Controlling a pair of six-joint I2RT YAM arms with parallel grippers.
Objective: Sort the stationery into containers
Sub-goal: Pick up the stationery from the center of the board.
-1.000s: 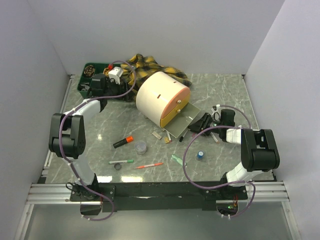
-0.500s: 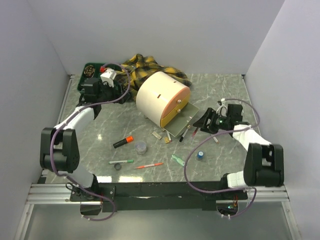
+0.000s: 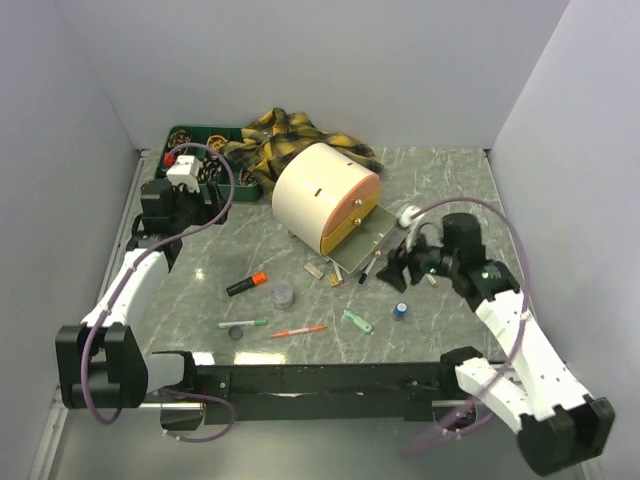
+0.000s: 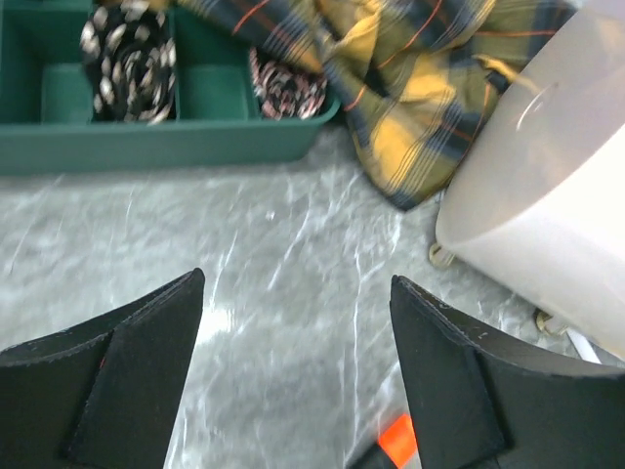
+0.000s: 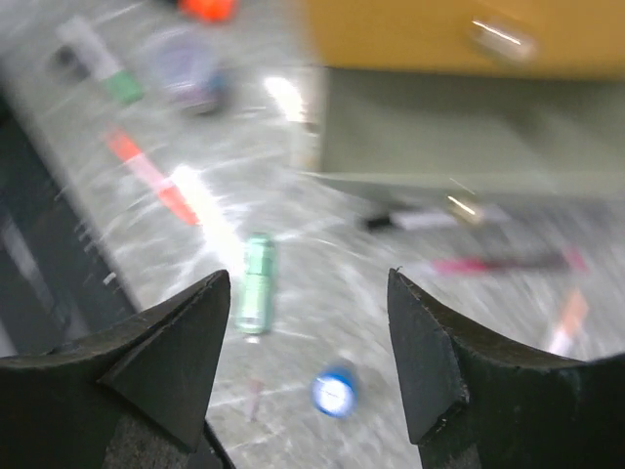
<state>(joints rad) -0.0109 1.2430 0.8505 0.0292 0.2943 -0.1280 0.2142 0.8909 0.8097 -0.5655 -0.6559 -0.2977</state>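
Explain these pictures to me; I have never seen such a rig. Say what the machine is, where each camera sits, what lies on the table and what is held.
Two robot arms are bolted at the near edge of a marbled table, each ending in a two-finger gripper. The wide picture comes from a fixed camera above and behind them. The other two come from wrist cameras, so the dark shapes at the bottom are fingers. On the table: a cream drum, a green tray, a plaid cloth, and loose stationery: a highlighter, a pen and a tape roll. The left gripper and right gripper are open, holding nothing.
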